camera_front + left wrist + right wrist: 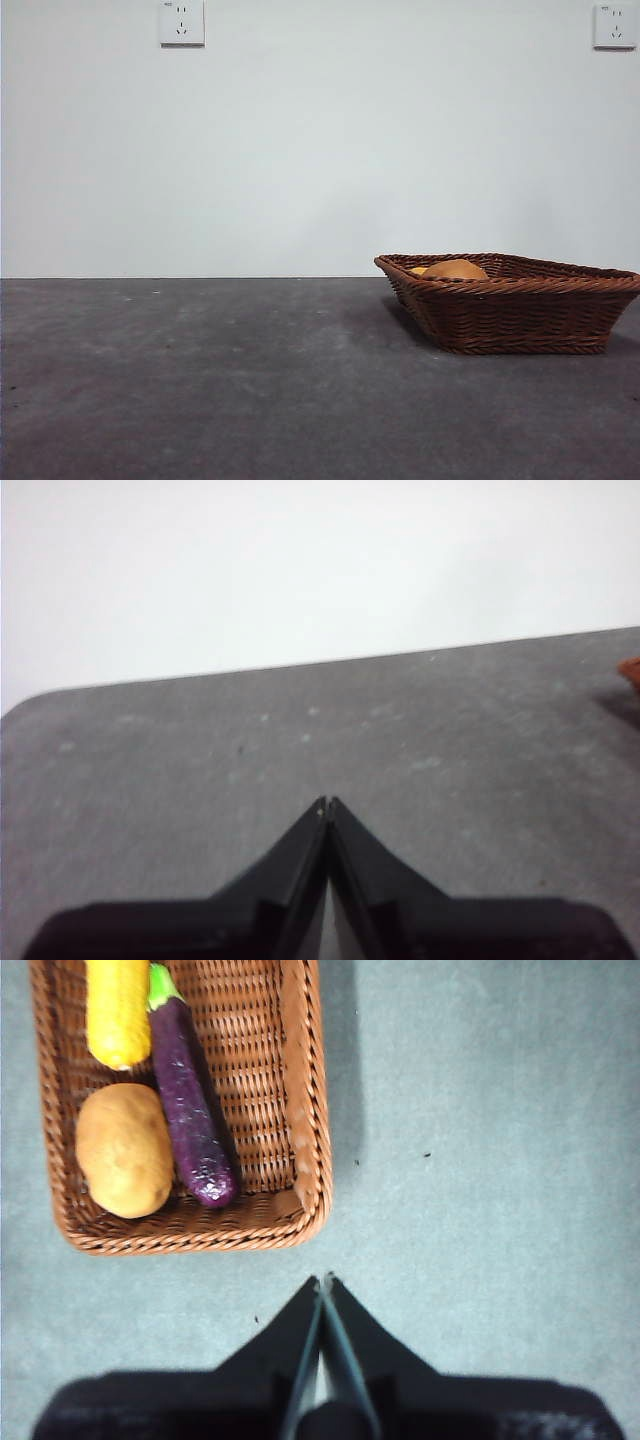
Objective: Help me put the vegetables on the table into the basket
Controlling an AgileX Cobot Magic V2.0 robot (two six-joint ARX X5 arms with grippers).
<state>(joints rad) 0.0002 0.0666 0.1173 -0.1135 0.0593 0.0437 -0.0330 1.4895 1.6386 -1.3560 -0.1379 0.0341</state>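
The brown wicker basket (520,315) stands on the dark grey table (200,380) at the right. In the right wrist view the basket (300,1090) holds a tan potato (124,1150), a dark purple eggplant (190,1110) with a green tip, and a yellow vegetable (118,1010). From the front only the potato's top (455,270) and a bit of the yellow vegetable show above the rim. My right gripper (324,1282) hangs shut above bare table just outside the basket's rim. My left gripper (327,803) is shut over bare table, with a sliver of the basket (631,672) at the view's edge.
A white wall rises behind the table's far edge, with two wall sockets (181,22) high up. In the left wrist view the table's rounded corner (30,705) shows.
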